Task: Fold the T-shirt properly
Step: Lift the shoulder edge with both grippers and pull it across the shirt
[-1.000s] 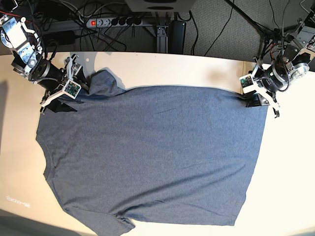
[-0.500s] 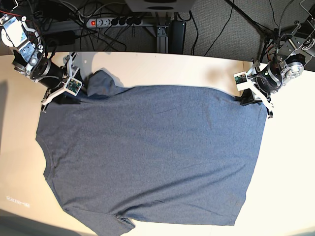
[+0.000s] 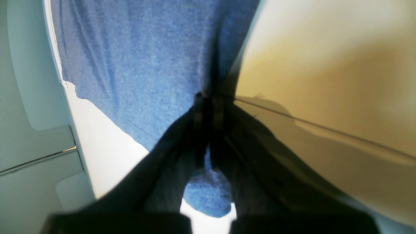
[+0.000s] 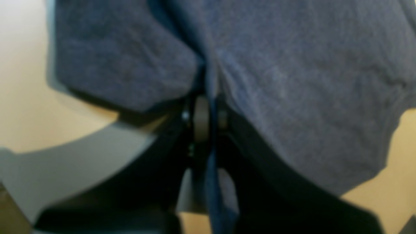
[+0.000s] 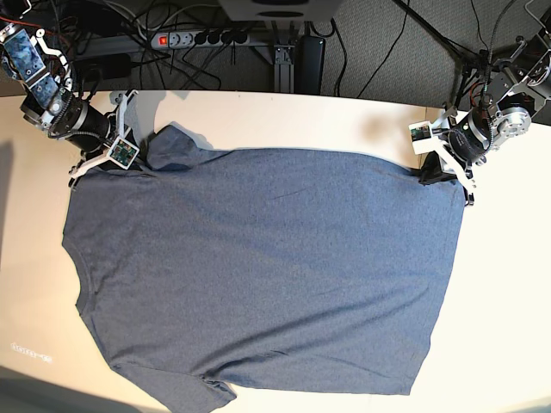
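Both grippers are clamped on the far edge of the T-shirt (image 5: 258, 267) spread across the table (image 5: 344, 116), left gripper (image 5: 433, 175) upper right, right gripper (image 5: 102, 163) upper left, seemingly ready to fold it.

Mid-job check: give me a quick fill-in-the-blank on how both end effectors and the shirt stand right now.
1. The left end effector is ____ on the T-shirt.
2. The right end effector pinches the shirt near a ____.
3. The shirt lies spread on the ____.
4. Behind the table sits a power strip with a ____ switch.

Missing words: shut; sleeve; table; red
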Robot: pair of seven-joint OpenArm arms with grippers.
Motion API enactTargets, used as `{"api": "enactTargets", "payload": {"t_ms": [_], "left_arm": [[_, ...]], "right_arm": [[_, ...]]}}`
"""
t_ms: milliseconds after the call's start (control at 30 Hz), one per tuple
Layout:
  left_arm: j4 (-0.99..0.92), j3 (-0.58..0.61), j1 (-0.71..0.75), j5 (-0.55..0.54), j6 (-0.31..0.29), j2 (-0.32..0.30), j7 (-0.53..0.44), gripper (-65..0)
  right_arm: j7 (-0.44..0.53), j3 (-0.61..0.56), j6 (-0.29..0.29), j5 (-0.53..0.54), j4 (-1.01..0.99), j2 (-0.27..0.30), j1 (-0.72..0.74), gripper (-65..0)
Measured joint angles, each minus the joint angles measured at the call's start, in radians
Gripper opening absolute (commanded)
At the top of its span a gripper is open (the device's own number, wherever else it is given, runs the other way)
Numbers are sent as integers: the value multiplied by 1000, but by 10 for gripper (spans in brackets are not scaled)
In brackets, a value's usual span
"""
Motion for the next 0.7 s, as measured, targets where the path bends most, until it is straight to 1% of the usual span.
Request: {"api": "enactTargets", "payload": {"t_ms": [67,100,167,267,367,433,533,633,700], "left_arm": [[0,0,0,0,0,0,1,-650],[0,0,0,0,0,0,1,-650],[0,0,0,1,0,0,5,-650],[0,1,0,0,0,0,13,-650],[2,1,0,0,-1,1,18,-650],[9,3,0,0,-1,3,39,-650],[29,7,1,-3,-2,-1,82,-650],[62,13,11,-19,-11,-36,95,-650],[89,15,15,-27,-17,-57,104,-650]], "right_arm": [[-3,0,0,0,0,0,0,-650],[-19,0,0,12,1,0,0,-650],[-73,2,0,50,8,-3,3,-650],[-100,2,-1,98,9,-3,3,-650],[-116,3,0,103,20,-3,3,-650],[-153,10,0,98,45,-3,-3,-650],[-188,46,1,112,93,-3,-40,-650],[-225,112,3,148,147,-3,-93,-650],[-257,152,6,154,182,-6,-127,-650]]}}
